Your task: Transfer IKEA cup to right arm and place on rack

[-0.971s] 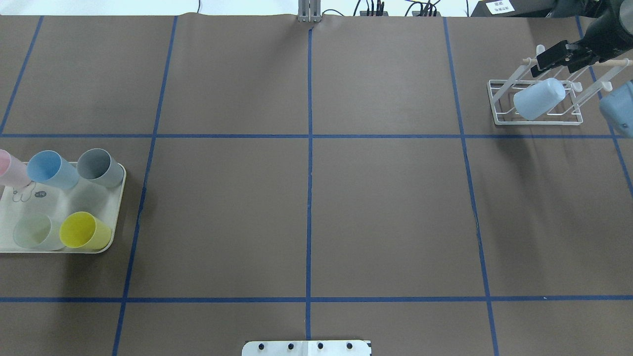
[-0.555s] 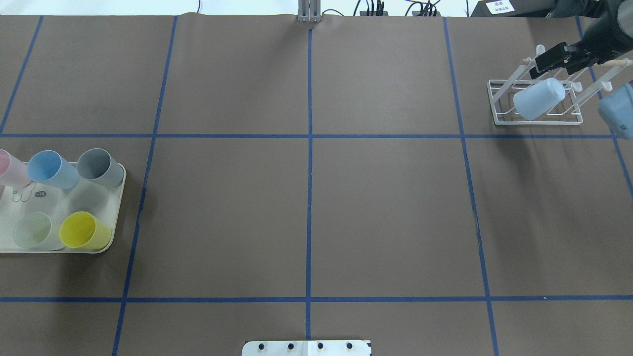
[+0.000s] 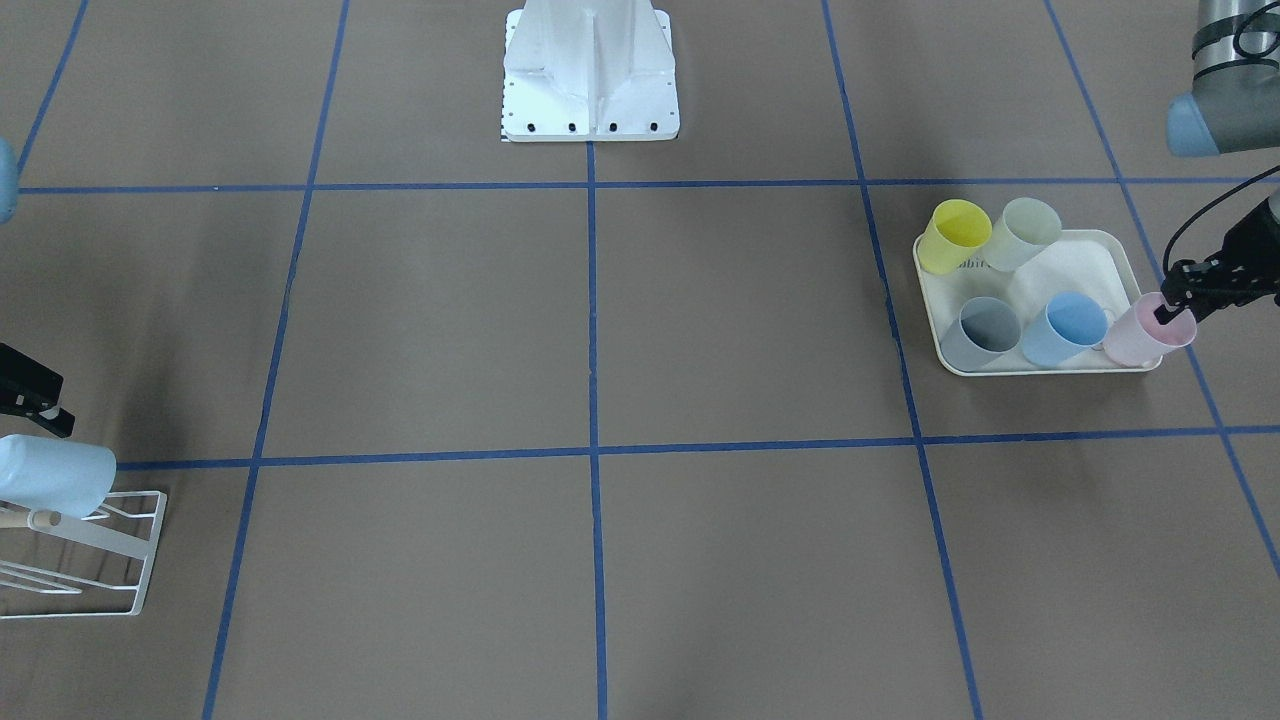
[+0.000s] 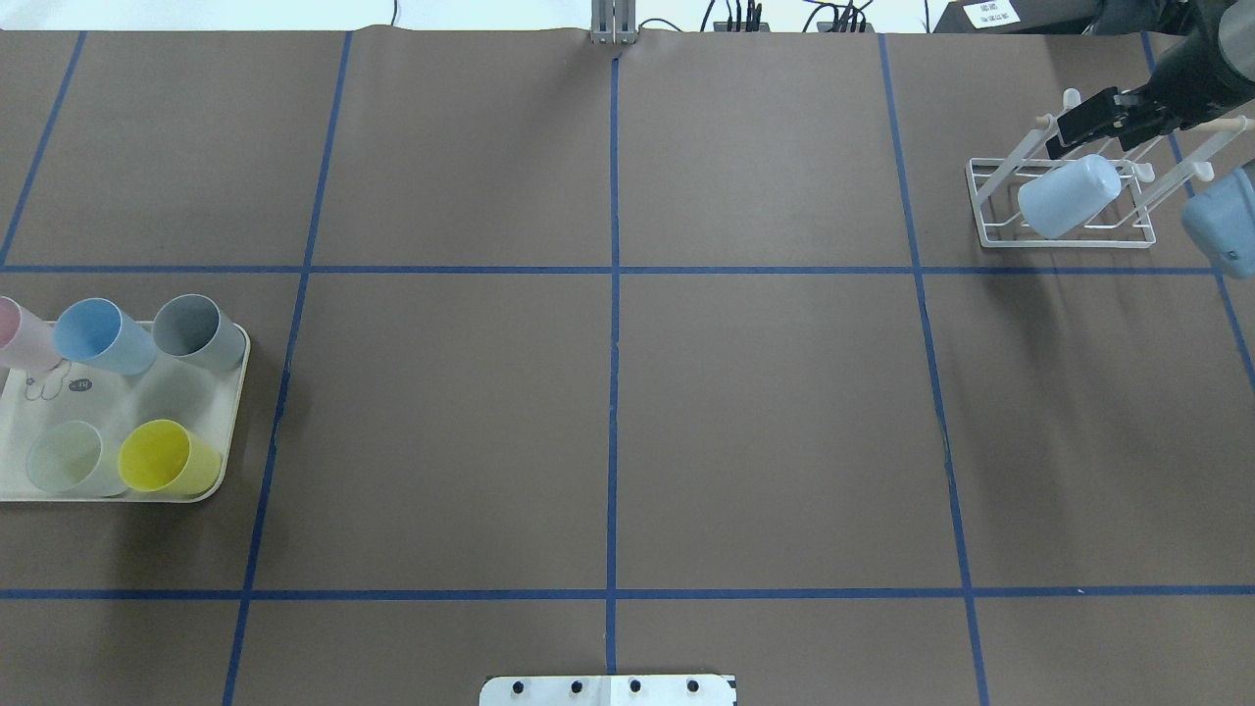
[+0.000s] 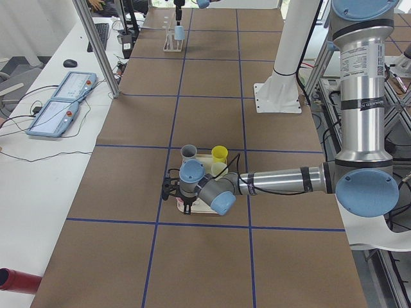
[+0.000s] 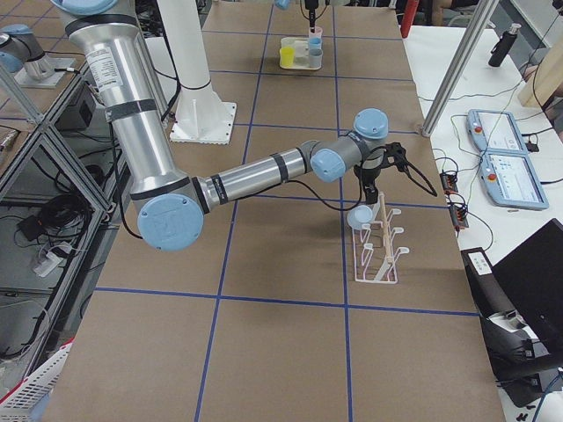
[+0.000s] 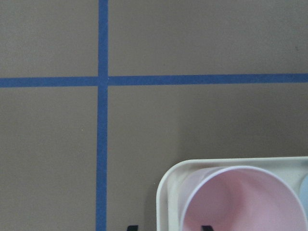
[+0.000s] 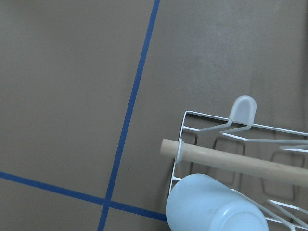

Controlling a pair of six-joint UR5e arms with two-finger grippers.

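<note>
Cup (image 4: 1067, 198) sits slanted on the rack (image 8: 231, 161), base uppermost. Right claw (image 4: 1083, 120) hangs parted above it. Left claw (image 3: 1172, 308), parted, straddles the rim of the pink cup (image 3: 1135, 340).

the left gripper (image 3: 1166, 310) hangs at the pink cup (image 3: 1135, 342), one dark fingertip inside its mouth. the cup leans at the corner of the cream tray (image 3: 1085, 262) nearest the gripper. next out from the gripper are a blue cup (image 3: 1065, 330) and a grey cup (image 3: 982, 335); a pale green cup (image 3: 1030, 232) and a yellow cup (image 3: 955, 235) sit farther off. well apart from all this, the right gripper (image 3: 30, 392), partly cut off, is just beside a pale blue cup (image 3: 55, 475) lying on the white rack (image 3: 110, 560).
</note>
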